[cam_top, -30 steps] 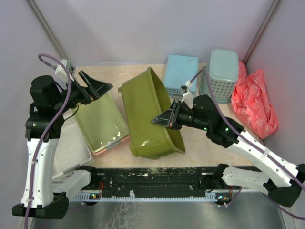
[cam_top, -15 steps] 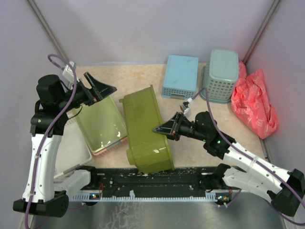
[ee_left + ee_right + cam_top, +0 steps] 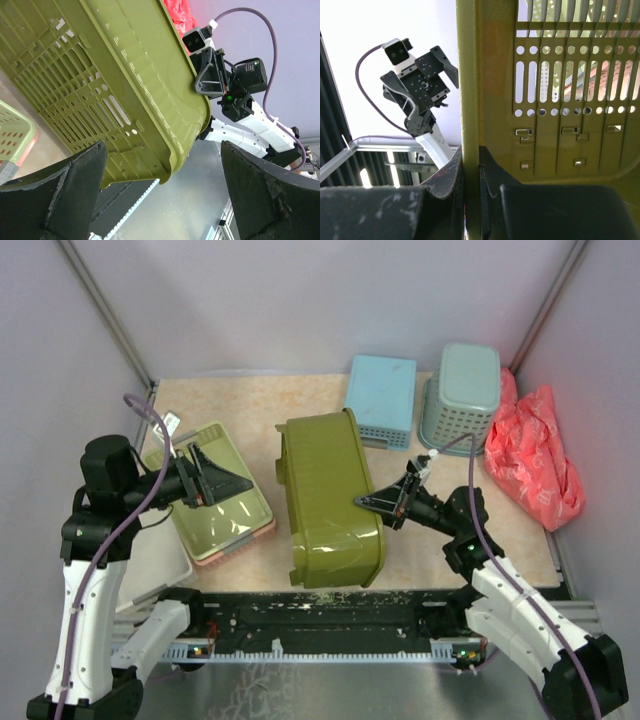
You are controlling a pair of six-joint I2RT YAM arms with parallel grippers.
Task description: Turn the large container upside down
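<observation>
Vs one second ago: the large container (image 3: 330,495) has turned from a tilt that showed its open side at right; its mouth no longer shows from above. It has also shifted toward the table middle. The left arm has dropped lower and pulled nearer. The right arm has drawn in toward its base, grip unchanged.

Container: deep olive-green tub with rounded corners, glossy. It is mid-table between the two arms and tipped, with a smooth long wall facing up. The slotted bottom (image 3: 75,85) faces the left arm and the mouth side faces the right arm. Cannot tell how much of it touches the table.

The right gripper (image 3: 471,165) is nearly closed, with its jaws pinching the tub's rim. The left gripper (image 3: 222,478) is spread wide and holds nothing, above the pale-green tray (image 3: 215,510) just left of the tub.

Surface: beige speckled table (image 3: 250,405) with plain lavender-grey walls round it and a black rail (image 3: 330,615) at the near edge. A red plastic bag (image 3: 535,455) is at right. A teal mesh basket (image 3: 460,395) and a light-blue basket (image 3: 380,400) are at the back. A white tray (image 3: 150,560) is far left.
</observation>
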